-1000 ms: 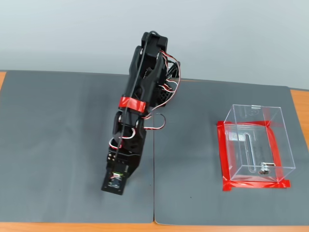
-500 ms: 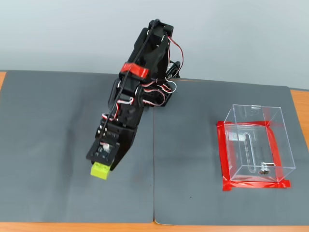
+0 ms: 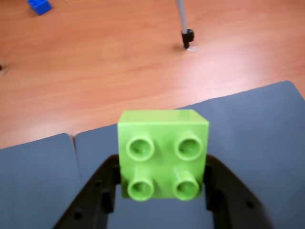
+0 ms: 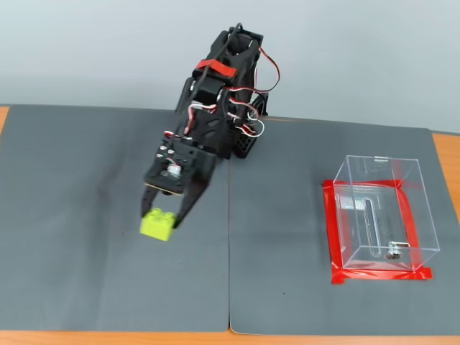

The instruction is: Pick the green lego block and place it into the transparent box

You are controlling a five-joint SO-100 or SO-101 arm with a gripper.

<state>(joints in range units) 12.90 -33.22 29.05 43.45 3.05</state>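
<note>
The green lego block (image 3: 163, 155) is a lime brick with four studs, sitting between my two black fingers in the wrist view. My gripper (image 3: 161, 168) is shut on it, with a finger pressed against each side. In the fixed view the block (image 4: 158, 224) sits at the tip of my gripper (image 4: 161, 214), held well above the left grey mat. The transparent box (image 4: 379, 215) stands upright on the right mat, edged by red tape, far to the right of my gripper. It holds nothing but the slot and metal fitting in its base.
Two grey mats (image 4: 86, 180) meet at a seam on a wooden table (image 3: 95, 71). A blue lego block (image 3: 39, 6) lies on the wood at the far left of the wrist view. A thin metal rod with a black foot (image 3: 187, 36) stands on the wood.
</note>
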